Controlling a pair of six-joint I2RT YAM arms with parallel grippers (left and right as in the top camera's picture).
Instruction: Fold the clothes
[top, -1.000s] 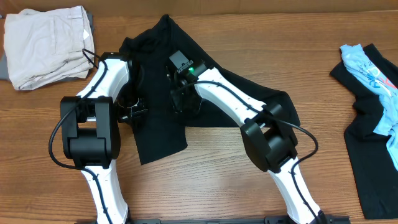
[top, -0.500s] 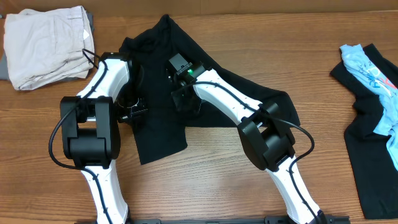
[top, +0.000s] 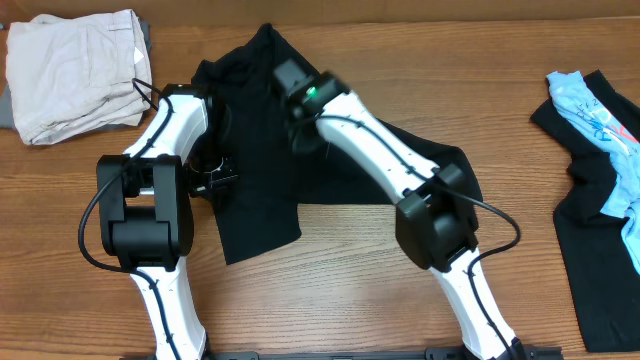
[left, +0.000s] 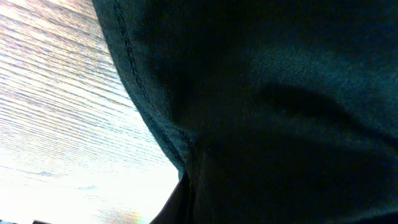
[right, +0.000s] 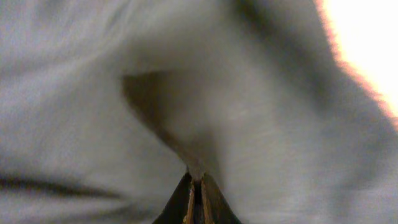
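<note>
The black garment lies spread on the tabletop — right jaws pinch a fold toward its 12 o'clock end, left jaws pressed together at its 9 o'clock edge.

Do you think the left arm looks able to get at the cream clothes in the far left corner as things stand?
Probably not yet: the left gripper is shut on the black garment, so it must let go first. The bare table between it and the cream clothes looks free.
</note>
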